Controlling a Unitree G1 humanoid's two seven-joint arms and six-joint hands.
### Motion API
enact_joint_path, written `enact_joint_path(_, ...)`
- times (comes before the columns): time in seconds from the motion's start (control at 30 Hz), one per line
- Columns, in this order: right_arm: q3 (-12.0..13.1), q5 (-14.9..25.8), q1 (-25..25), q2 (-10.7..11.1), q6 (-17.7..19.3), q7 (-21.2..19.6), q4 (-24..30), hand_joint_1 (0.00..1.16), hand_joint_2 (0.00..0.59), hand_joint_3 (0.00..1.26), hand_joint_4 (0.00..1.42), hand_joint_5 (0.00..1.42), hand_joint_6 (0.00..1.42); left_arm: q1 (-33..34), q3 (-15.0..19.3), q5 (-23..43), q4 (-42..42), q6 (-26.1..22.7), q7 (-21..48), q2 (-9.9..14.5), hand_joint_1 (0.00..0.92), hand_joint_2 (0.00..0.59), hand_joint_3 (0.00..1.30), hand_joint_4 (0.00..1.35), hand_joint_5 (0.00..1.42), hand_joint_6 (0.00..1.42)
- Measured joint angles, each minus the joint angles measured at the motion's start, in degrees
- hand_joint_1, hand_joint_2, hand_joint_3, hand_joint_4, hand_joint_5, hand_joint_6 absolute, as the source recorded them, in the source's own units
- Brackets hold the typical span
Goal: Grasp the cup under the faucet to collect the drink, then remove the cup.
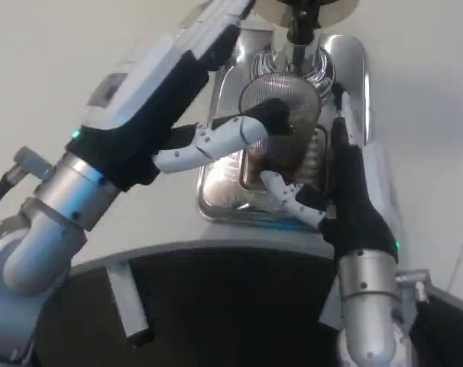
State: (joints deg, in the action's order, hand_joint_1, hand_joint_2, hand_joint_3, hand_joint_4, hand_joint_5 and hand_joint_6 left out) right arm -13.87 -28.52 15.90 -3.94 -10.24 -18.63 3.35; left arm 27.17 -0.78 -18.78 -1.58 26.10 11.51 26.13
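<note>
Collection stage appears to be in hand: the clear ribbed plastic cup (281, 122) stands on the chrome drip tray of the drink dispenser (224, 195), directly below the dark faucet spout (299, 27) at the top of the picture. Dark liquid seems to fill the lower part of the cup, though blur prevents a firm reading of the level.

Right hand (338, 180) is open around the cup from its own inner side; its white and black thumb reaches toward the near lower wall and the black palm stands clear of the cup's right flank. This hand is judged to be not yet gripping the cup.

Left hand (208, 145) reaches in from the other side, with a white finger ending in a black tip (273, 115) lying against the cup's upper front wall. Whether that hand clamps the cup or merely touches it cannot be told from this view; its other fingers are spread apart and hold nothing visible.

Judgement on progress: the grasp is not yet made and the cup is in place under the spout, not yet removed. Next move calls for closing the grip, confirming that the flow has ended, then drawing the cup level toward the robot, clear of the spout and off the tray. Risk noted: tilting a thin-walled cup would spill, and squeezing could buckle it
</note>
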Motion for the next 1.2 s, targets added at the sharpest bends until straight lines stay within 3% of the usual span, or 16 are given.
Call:
enact_joint_path(0.3,-0.13,0.84,3.25,-0.90,0.04,-0.09,-3.21,0.82,0.328,0.00,0.00,0.01,0.18,-0.57,0.25,0.07,-0.10,-0.17,-0.18,-0.04,0.000,0.217,0.00,0.00,0.00,0.00)
enact_joint_path(0.67,0.14,0.86,3.66,-1.05,0.03,-0.36,-3.57,0.81,0.324,0.01,0.00,0.03,0.17,-0.57,0.50,0.54,0.04,-0.17,-0.21,-0.04,0.000,0.217,0.00,0.00,0.00,0.00)
enact_joint_path(0.73,0.03,0.82,3.81,-1.09,0.00,-0.36,-3.75,0.84,0.315,0.04,0.03,0.06,0.22,-0.57,0.63,0.58,0.04,-0.17,-0.21,-0.04,0.000,0.217,0.00,0.00,0.00,0.00)
enact_joint_path(0.8,-0.10,0.75,4.08,-1.17,-0.14,-0.35,-3.87,0.93,0.309,0.10,0.09,0.13,0.32,-0.57,0.77,0.60,0.04,-0.17,-0.21,-0.04,0.000,0.217,0.00,0.00,0.00,0.00)
enact_joint_path(0.87,-0.16,0.53,4.29,-1.22,-0.44,-0.37,-3.88,1.08,0.312,0.19,0.16,0.20,0.42,-0.57,1.00,0.72,0.04,-0.17,-0.21,-0.04,0.000,0.217,0.00,0.00,0.00,0.00)
enact_joint_path(0.93,-0.28,-0.63,5.18,-1.49,-1.44,-0.70,-4.11,1.14,0.326,0.27,0.25,0.31,0.55,-0.60,1.33,0.73,-0.01,-0.19,-0.21,-0.04,0.000,0.217,0.00,0.00,0.00,0.00)
enact_joint_path(1.03,-0.29,-2.21,8.39,-2.32,-3.50,-2.08,-5.59,1.16,0.368,0.46,0.45,0.54,0.82,-0.63,1.80,0.75,-0.20,-0.52,-0.21,-0.04,0.000,0.217,0.00,0.00,0.00,0.00)
enact_joint_path(1.2,-0.94,-3.88,8.70,-2.55,-3.63,-5.22,-5.93,1.16,0.326,0.61,0.61,0.71,1.04,-0.64,1.89,0.69,-0.56,-1.03,-0.21,-0.05,0.000,0.217,0.00,0.00,0.00,0.00)
